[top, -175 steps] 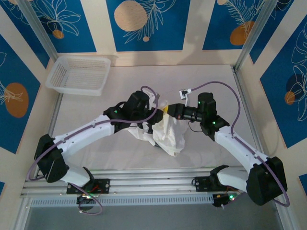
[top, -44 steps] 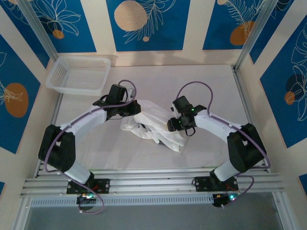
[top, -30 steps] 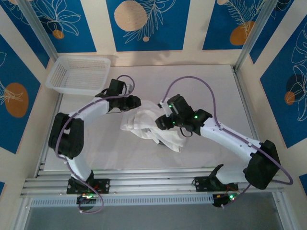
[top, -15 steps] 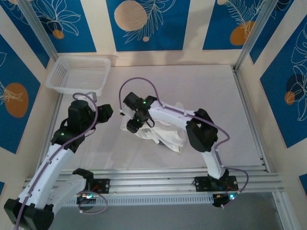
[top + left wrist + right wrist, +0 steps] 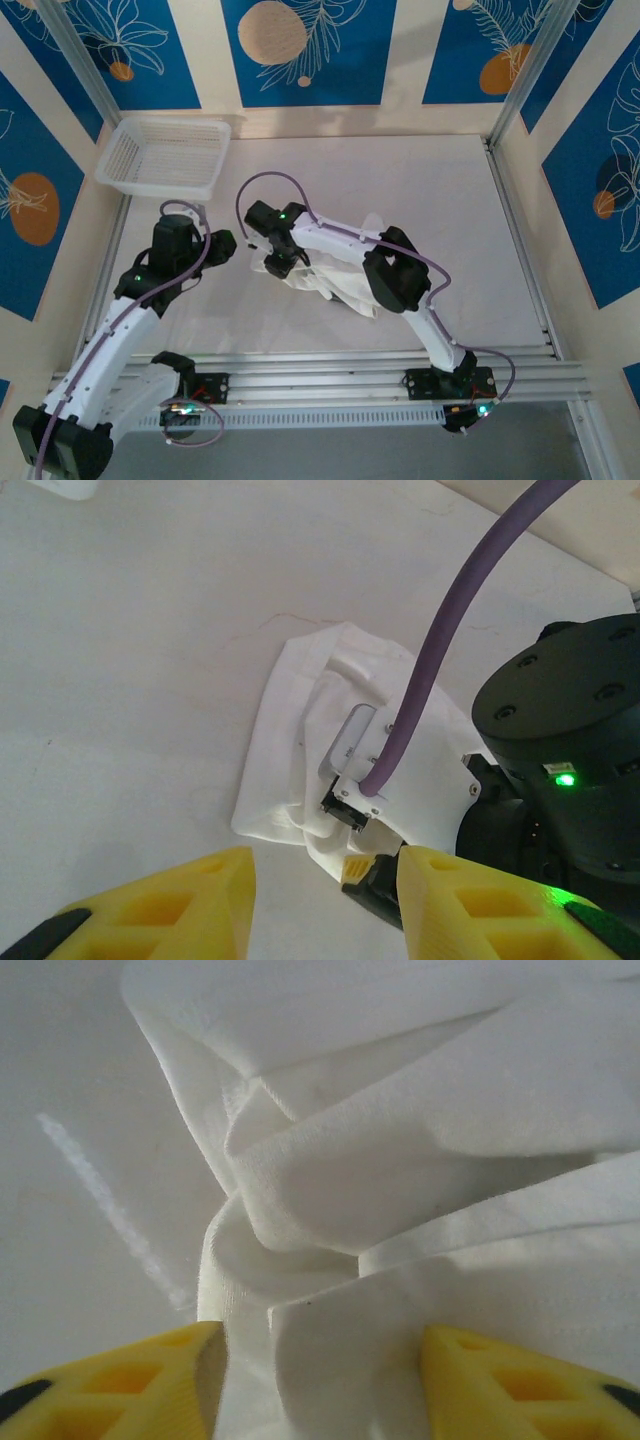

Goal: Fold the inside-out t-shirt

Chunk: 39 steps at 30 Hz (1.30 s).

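Sitting at the far left of the tabletop (image 5: 430, 190), a white mesh basket (image 5: 165, 155) is well apart from everything else. Nearer and just right of it, the left arm (image 5: 120, 320) rises from the near left corner and ends in the left tool (image 5: 222, 245), which hangs over bare tabletop just left of the shirt (image 5: 340, 285) without touching it. In the left wrist view the left tool (image 5: 325, 860) has its yellow fingers (image 5: 200, 890) spread wide with nothing between them, and beyond it lies the left end of the shirt (image 5: 290, 740) on the tabletop (image 5: 130, 630).

The shirt is a crumpled white heap near the middle of the tabletop, stretching from its left end toward the near right. The right tool (image 5: 275, 262) is down on that left end, pointing at the cloth. The right wrist view shows the right tool (image 5: 320, 1345) with its yellow fingers (image 5: 180, 1380) wide apart and thick folds of the shirt (image 5: 400, 1160) bunched between them; the fingers flank the cloth rather than pinch it. Bare tabletop (image 5: 70, 1110) shows to the left of the folds.

A purple cable (image 5: 450, 610) loops over the right wrist (image 5: 560, 740), whose black housing carries a green light. The right arm (image 5: 395, 275) crosses above the shirt, bending back to its base at the near right edge.
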Each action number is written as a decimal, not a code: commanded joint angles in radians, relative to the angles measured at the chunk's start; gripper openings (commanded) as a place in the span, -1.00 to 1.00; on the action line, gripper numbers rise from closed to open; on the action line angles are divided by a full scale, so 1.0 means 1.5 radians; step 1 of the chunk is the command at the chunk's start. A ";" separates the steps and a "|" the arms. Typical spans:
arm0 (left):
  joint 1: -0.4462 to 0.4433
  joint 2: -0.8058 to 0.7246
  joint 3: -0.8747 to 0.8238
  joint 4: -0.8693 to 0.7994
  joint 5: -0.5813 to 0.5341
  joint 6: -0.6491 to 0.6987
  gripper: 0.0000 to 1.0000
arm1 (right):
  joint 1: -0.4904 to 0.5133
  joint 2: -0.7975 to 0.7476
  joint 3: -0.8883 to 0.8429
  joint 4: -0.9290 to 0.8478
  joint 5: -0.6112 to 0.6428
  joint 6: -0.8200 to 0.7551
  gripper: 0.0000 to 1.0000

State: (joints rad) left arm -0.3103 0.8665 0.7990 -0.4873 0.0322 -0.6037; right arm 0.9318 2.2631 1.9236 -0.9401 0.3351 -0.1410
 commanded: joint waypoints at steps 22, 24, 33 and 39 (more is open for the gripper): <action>0.010 0.326 0.035 0.117 0.205 0.052 -0.05 | -0.067 -0.667 -0.448 0.364 0.023 0.207 -1.00; 0.008 0.383 0.045 0.160 0.257 0.049 -0.02 | -0.082 -0.732 -0.496 0.400 -0.008 0.242 -1.00; 0.005 0.556 0.143 0.103 0.051 0.093 0.10 | -0.095 -0.854 -0.564 0.404 -0.039 0.284 -1.00; -0.020 0.658 0.232 0.031 0.022 0.131 -0.27 | -0.106 -0.869 -0.561 0.403 -0.033 0.297 -1.00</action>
State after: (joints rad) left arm -0.3229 1.7992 1.0863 -0.3534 0.1253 -0.4534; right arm 0.7818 0.9844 1.0794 -0.3660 0.2947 0.2710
